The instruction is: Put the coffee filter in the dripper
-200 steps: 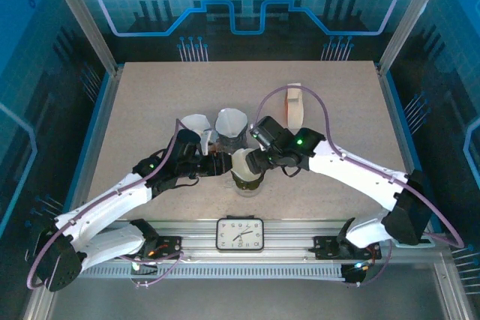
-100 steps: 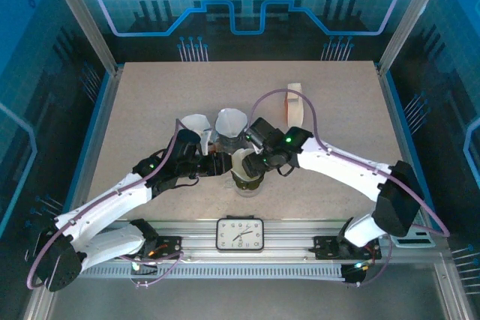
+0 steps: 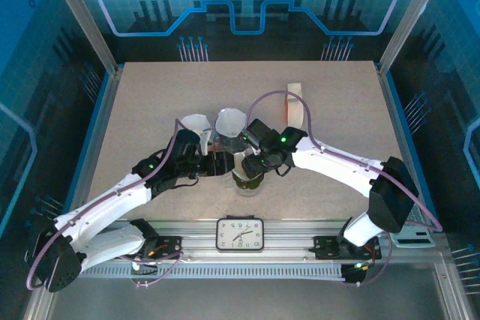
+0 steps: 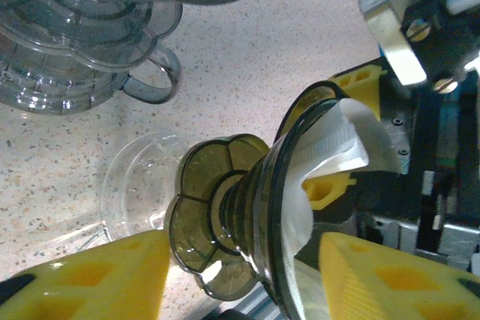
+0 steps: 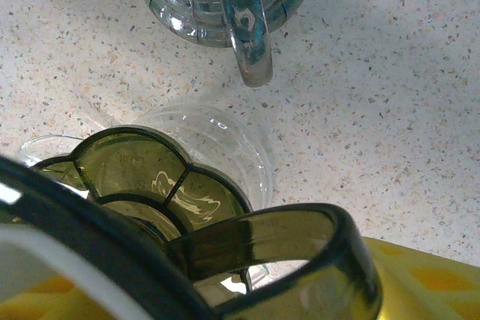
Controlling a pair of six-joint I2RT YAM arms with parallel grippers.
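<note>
**Left tool** (image 4: 244, 256): you have its yellow fingers spread, one on each side of the smoked dripper (image 4: 225, 222). The right-hand finger is at the cone's open mouth.

**Clear drippers** (image 3: 199, 129): two of them, each with white paper in it, side by side just beyond the left tool's fingertips.

**Smoked dripper**: sits between the left tool's fingers. Its scalloped base rests over a clear round dish (image 4: 135, 185) on the speckled worktop (image 4: 247, 58).

**Coffee filter** (image 4: 337, 148): white paper lying inside the smoked dripper's cone. One folded edge sticks out past the rim, on the right tool's side.

**Right tool** (image 3: 251, 164): at the dripper's rim, facing your left tool. One finger is inside the cone against the filter and the other is outside the rim. You cannot tell whether they pinch.

**Tan object** (image 3: 295, 110): upright, beyond the right tool and apart from it.
</note>
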